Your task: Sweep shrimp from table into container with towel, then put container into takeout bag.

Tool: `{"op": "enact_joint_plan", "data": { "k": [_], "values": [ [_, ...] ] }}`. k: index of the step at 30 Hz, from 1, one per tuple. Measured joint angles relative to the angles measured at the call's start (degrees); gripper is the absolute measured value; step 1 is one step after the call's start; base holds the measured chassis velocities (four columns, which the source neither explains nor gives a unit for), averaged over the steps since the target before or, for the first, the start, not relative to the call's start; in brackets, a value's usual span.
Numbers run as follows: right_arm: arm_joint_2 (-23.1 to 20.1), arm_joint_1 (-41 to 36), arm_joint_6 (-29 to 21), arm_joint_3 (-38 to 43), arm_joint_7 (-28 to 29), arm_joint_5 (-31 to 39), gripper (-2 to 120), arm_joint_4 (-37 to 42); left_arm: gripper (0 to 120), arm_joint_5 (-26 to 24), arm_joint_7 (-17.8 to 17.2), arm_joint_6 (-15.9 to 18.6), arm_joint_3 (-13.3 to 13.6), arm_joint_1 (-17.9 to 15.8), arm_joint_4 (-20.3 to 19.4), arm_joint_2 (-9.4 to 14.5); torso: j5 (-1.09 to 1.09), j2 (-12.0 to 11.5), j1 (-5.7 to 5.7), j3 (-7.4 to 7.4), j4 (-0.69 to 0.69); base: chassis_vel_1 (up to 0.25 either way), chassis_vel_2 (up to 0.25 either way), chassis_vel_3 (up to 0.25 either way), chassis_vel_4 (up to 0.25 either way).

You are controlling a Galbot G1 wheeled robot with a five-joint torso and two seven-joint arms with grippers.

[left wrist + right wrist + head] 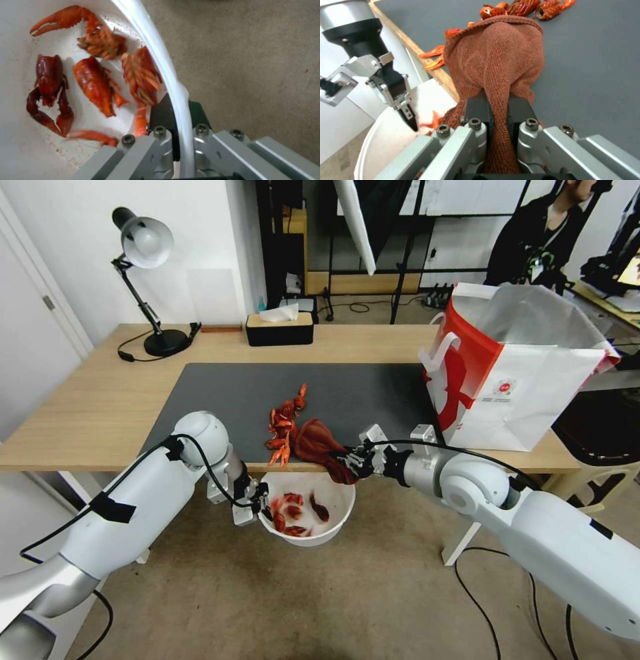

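Left gripper [261, 508]: positioned at lower centre of the head view, below the near edge of the table [80, 413]. Its jaws are clamped on the rim of the container [337, 513] — one finger inside the wall, one outside, as seen in the left wrist view [178, 117]. The container is held off the tabletop, directly under the table edge, above the carpet.

Right gripper [352, 460]: positioned at centre of the head view, just right of the container and level with the table edge. Its jaws are pinched on a gathered fold of the towel [319, 443]; the right wrist view shows the cloth squeezed between both fingers [498, 117]. The towel lies bunched on the dark mat [360, 393], part of it draped over the table edge toward the container.

Shrimp [283, 427]: part of the pile lies on the mat in a line just left of the towel, touching it, the nearest pieces at the very edge of the table. Other pieces lie in the bottom of the container [96, 85], which has reddish stains on its inner wall.

Takeout bag [513, 373]: upright and open on the table at right of the head view — well apart from the container, mouth showing silvery lining.
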Motion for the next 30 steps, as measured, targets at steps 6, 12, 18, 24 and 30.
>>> {"op": "enact_joint_plan", "data": {
  "k": [6,12,18,24,30],
  "values": [
    [-0.68,-1.9,0.17,2.71,0.09,0.43,4,1.56,0,0.14,0.0,0.0,-0.12,0.26,-0.15,-0.02,0.01,0.0,0.0,0.0,0.0,0.0,0.0,0.0,0.0],
    [-1.32,-3.13,0.52,4.89,-0.2,1.16,4,2.49,0,0.24,0.0,0.0,-0.13,0.38,-0.22,-0.09,0.01,0.0,0.0,0.0,0.01,0.0,0.0,0.0,0.0],
    [-1.6,-4.83,1.52,8.66,-0.84,2.39,4,3.23,0,0.36,0.0,0.0,-0.17,0.47,-0.24,-0.23,0.01,0.0,0.0,0.01,-0.01,0.0,0.0,0.0,0.0],
    [-0.4,-5.18,3.28,13.27,-1.14,5.66,4,3.08,0,0.53,0.0,0.0,-0.28,0.78,-0.23,-0.48,0.0,0.0,0.01,0.01,0.0,0.0,0.0,0.0,0.0],
    [2.75,-1.86,7.76,12.89,0.93,7.92,4,-0.62,0,0.74,0.0,0.0,-0.58,1.26,-0.13,-0.75,0.0,0.0,0.01,0.01,0.0,0.0,0.0,0.0,0.0]
  ]
}}
